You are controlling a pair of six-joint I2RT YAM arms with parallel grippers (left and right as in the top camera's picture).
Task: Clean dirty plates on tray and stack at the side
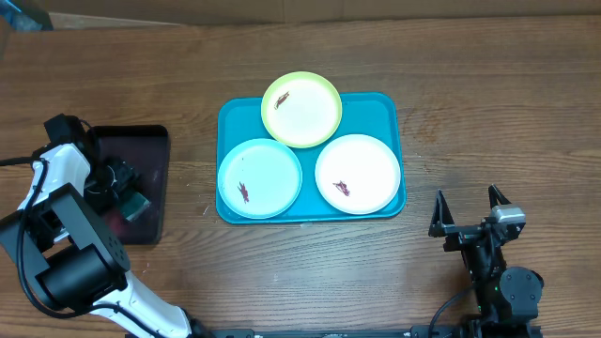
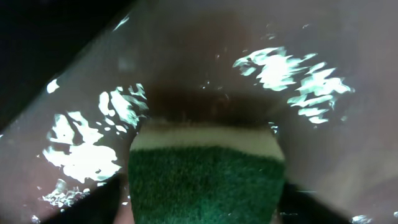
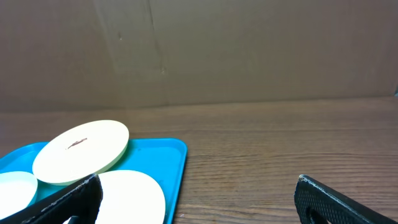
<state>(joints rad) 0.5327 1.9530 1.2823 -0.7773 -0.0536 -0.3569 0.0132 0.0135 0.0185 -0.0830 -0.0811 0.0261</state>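
The turquoise tray (image 1: 390,113) holds three plates. The yellow-green plate (image 1: 315,117) sits at the back, partly resting on the other two. The mint-blue plate (image 1: 268,169) is front left and the white plate (image 1: 366,164) front right. Each has a small dark smear. My left gripper (image 1: 131,199) is down in the black tray (image 1: 141,141), open over a green sponge (image 2: 205,180). My right gripper (image 1: 467,214) is open and empty, right of the turquoise tray. The right wrist view shows that gripper (image 3: 199,205), the turquoise tray (image 3: 171,155), the yellow-green plate (image 3: 81,151) and the white plate (image 3: 130,196).
The black tray's bottom (image 2: 323,143) looks wet and shiny. A brown cardboard wall (image 3: 249,50) stands behind the wooden table (image 1: 488,113). The left arm's base (image 1: 218,331) sits at the front left.
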